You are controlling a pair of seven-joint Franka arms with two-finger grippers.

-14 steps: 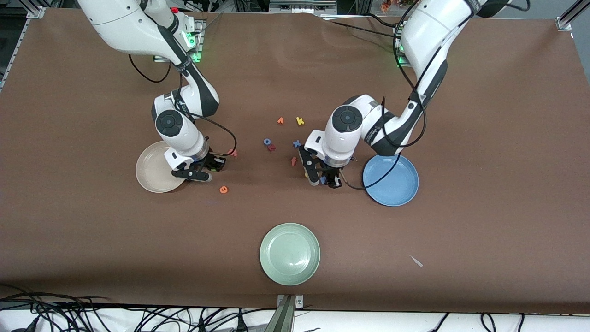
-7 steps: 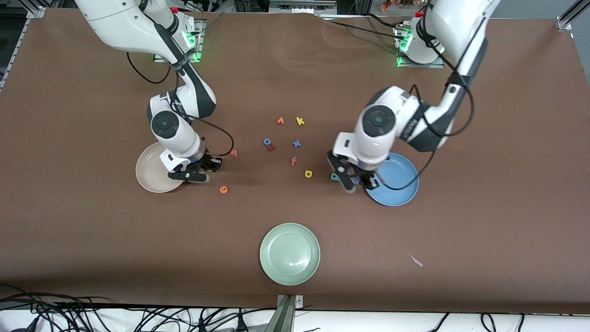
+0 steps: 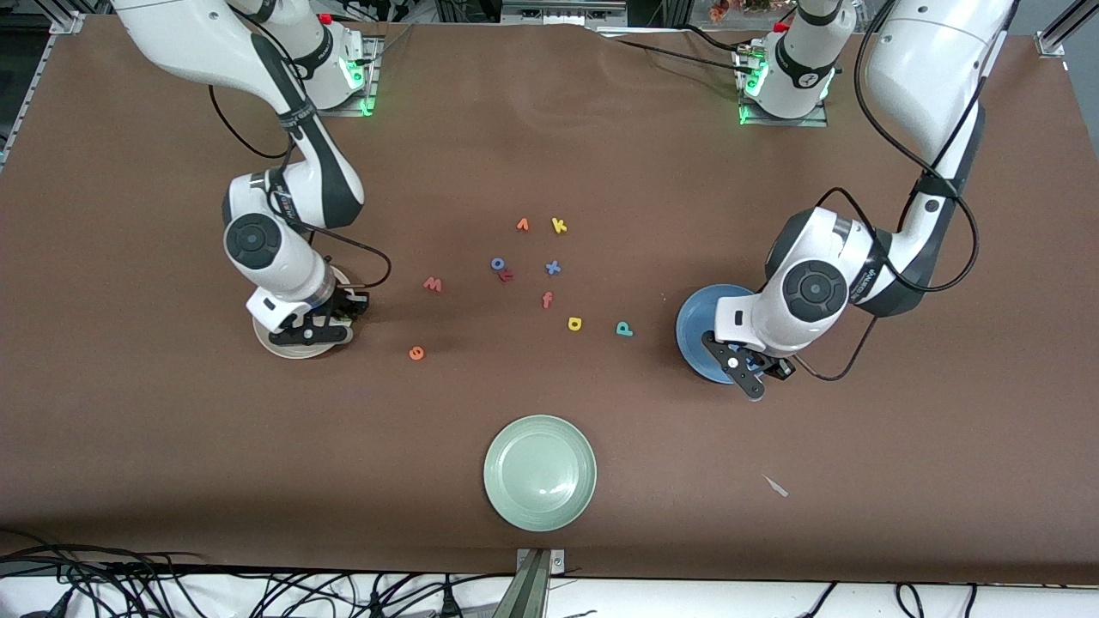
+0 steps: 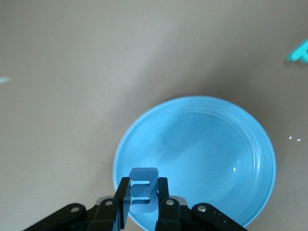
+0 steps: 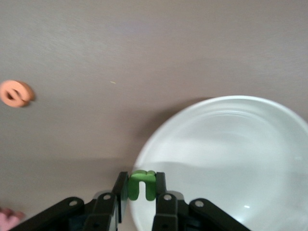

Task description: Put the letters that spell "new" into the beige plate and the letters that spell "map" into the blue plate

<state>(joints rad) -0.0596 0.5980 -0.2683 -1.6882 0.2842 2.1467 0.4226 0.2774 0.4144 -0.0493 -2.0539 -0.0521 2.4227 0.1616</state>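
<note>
Two arms reach over the brown desk [image 3: 172, 446] in the front view. We see the right end effector [image 3: 319, 330] above the round cream-beige plate [image 3: 279, 348] and the left end effector [image 3: 755, 371] over the round mid-blue plate [image 3: 691, 330]. Between them lie the pinkish-red foam w [image 3: 432, 284], the orange foam e [image 3: 416, 352], the yellow foam a [image 3: 574, 324] and the teal foam p [image 3: 624, 329], each apart from both plates. A pale green plate [image 3: 540, 472] sits nearest the camera.

From the left wrist view, we find the left end effector [image 4: 143, 204] pinching the blue foam m [image 4: 144, 186] over the blue plate's [image 4: 231, 159] rim.

From the right wrist view, we find the right end effector [image 5: 142, 192] pinching the green foam n [image 5: 143, 183] at the beige plate's [image 5: 231, 159] edge, the orange e [image 5: 16, 93] well apart.
</note>
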